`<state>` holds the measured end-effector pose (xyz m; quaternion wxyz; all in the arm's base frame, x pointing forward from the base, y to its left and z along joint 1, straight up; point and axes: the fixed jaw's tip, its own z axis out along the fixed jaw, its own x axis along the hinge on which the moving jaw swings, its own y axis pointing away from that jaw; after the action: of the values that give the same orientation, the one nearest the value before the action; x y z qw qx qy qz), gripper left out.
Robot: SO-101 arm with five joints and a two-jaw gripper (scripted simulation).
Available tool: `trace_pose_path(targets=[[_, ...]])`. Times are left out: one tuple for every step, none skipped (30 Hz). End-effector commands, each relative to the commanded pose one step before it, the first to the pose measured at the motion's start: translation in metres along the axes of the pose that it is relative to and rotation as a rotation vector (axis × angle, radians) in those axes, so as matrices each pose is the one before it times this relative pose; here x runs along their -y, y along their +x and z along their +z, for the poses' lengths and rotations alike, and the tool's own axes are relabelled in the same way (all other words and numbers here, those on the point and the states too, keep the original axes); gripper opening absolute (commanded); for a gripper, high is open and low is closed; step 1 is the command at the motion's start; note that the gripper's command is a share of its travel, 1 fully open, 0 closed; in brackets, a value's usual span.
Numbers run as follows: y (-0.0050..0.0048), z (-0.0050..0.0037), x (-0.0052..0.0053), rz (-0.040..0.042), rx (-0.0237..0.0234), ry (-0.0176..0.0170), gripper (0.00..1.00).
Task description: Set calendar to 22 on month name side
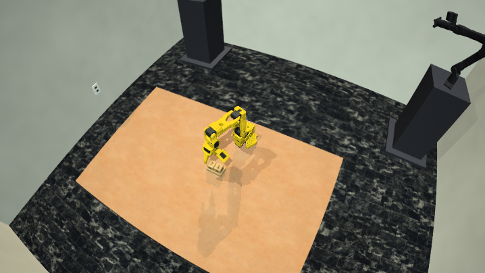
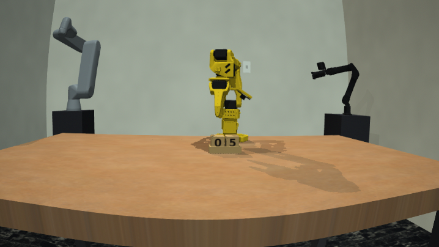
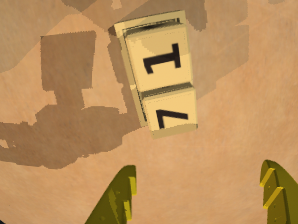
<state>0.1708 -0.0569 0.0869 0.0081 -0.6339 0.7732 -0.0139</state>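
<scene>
A small wooden tray (image 2: 225, 150) stands flat on the table in front of the arm's base. Two cubes stand in it side by side. In the exterior view their facing sides read 0 (image 2: 217, 142) and 5 (image 2: 232, 142), both upright. In the wrist view their top faces show a 1 (image 3: 161, 59) and a 7 (image 3: 172, 117). My gripper (image 3: 200, 176) is open and empty. It hangs above the tray (image 1: 215, 167), a little to the arm's side of it, and touches neither cube. No month name is readable on the tray.
The arm's yellow base (image 1: 244, 135) stands just behind the tray. Its shadow falls across the table on the near side. A grey arm (image 2: 80, 67) and a black camera arm (image 2: 343, 82) stand on pedestals off the table.
</scene>
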Motion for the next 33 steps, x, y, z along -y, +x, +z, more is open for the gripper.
trace_pose_path(targets=[[-0.004712, -0.012535, -0.00011, 0.08364, -0.00187, 0.07411, 0.36], [-0.001010, -0.001067, -0.00073, 0.02459, 0.00049, 0.00567, 0.36], [-0.001017, -0.001088, -0.00079, 0.02548, 0.00068, 0.00590, 0.36], [0.000000, 0.000000, 0.00000, 0.00000, 0.00000, 0.00000, 0.36], [0.000000, 0.000000, 0.00000, 0.00000, 0.00000, 0.00000, 0.36], [-0.001025, -0.001110, -0.00084, 0.02637, 0.00097, 0.00608, 0.36], [-0.001021, -0.001132, -0.00090, 0.02721, 0.00118, 0.00621, 0.36], [-0.001019, -0.001151, -0.00095, 0.02797, 0.00148, 0.00633, 0.36], [-0.001008, -0.001157, -0.00101, 0.02870, 0.00174, 0.00648, 0.36], [-0.000990, -0.001170, -0.00105, 0.02937, 0.00206, 0.00650, 0.36], [-0.000967, -0.001172, -0.00111, 0.02998, 0.00235, 0.00658, 0.36], [-0.000937, -0.001180, -0.00116, 0.03056, 0.00268, 0.00662, 0.36], [-0.000906, -0.001175, -0.00120, 0.03108, 0.00302, 0.00659, 0.36], [-0.000866, -0.001177, -0.00124, 0.03153, 0.00331, 0.00657, 0.36], [-0.000824, -0.001166, -0.00128, 0.03190, 0.00366, 0.00650, 0.36], [-0.000777, -0.001161, -0.00131, 0.03226, 0.00396, 0.00640, 0.36], [-0.000721, -0.001146, -0.00134, 0.03250, 0.00427, 0.00626, 0.36], [-0.000672, -0.001128, -0.00136, 0.03271, 0.00458, 0.00615, 0.36], [-0.000612, -0.001117, -0.00138, 0.03283, 0.00487, 0.00594, 0.36], [-0.000557, -0.001094, -0.00139, 0.03292, 0.00513, 0.00574, 0.36], [0.000000, 0.000000, 0.00000, 0.00000, 0.00000, 0.00000, 0.36], [0.000000, 0.000000, 0.00000, 0.00000, 0.00000, 0.00000, 0.36], [-0.000493, -0.001069, -0.00140, 0.03295, 0.00537, 0.00552, 0.36], [-0.000432, -0.001052, -0.00140, 0.03285, 0.00565, 0.00528, 0.36], [-0.000374, -0.001021, -0.00139, 0.03277, 0.00583, 0.00502, 0.36], [-0.000311, -0.000997, -0.00139, 0.03256, 0.00601, 0.00473, 0.36], [-0.000255, -0.000971, -0.00137, 0.03232, 0.00616, 0.00443, 0.36], [-0.000195, -0.000940, -0.00135, 0.03202, 0.00629, 0.00410, 0.36], [-0.000137, -0.000908, -0.00133, 0.03165, 0.00640, 0.00383, 0.36], [-0.000081, -0.000876, -0.00130, 0.03120, 0.00647, 0.00350, 0.36], [-0.000035, -0.000843, -0.00127, 0.03071, 0.00648, 0.00317, 0.36], [0.000013, -0.000815, -0.00122, 0.03016, 0.00652, 0.00286, 0.36], [0.000061, -0.000776, -0.00119, 0.02954, 0.00649, 0.00256, 0.36]])
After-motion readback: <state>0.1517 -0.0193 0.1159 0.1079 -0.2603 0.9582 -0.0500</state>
